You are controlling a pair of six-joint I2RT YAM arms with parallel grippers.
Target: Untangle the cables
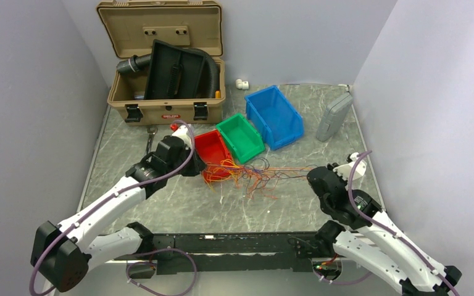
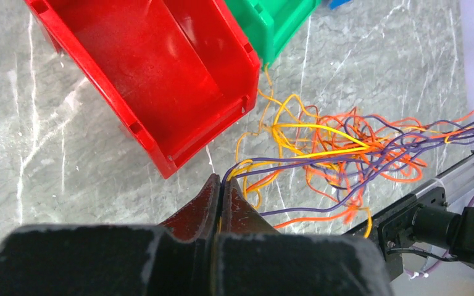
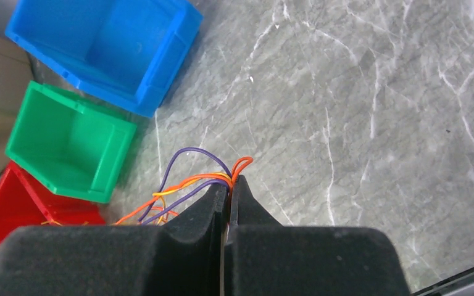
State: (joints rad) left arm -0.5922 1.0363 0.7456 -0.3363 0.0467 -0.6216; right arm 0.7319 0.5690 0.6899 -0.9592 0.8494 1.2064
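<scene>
The cables [image 1: 256, 174] are a loose tangle of hair-thin orange, yellow and purple wires held up above the marble table, between the two arms and in front of the red bin [image 1: 213, 151]. My left gripper [image 2: 223, 180] is shut on a purple and a yellow strand at the tangle's left end [image 2: 321, 148], just off the red bin's [image 2: 160, 74] front corner. My right gripper [image 3: 229, 182] is shut on orange and purple strands [image 3: 185, 182] at the right end, with a small orange loop poking past the tips. Strands stretch between the two grippers.
Red, green [image 1: 241, 135] and blue [image 1: 273, 116] bins stand in a row behind the tangle. A tan open case [image 1: 163, 61] with a black corrugated hose sits at the back left. A grey box [image 1: 334, 116] lies at the back right. A black rail [image 1: 234, 243] runs along the near edge.
</scene>
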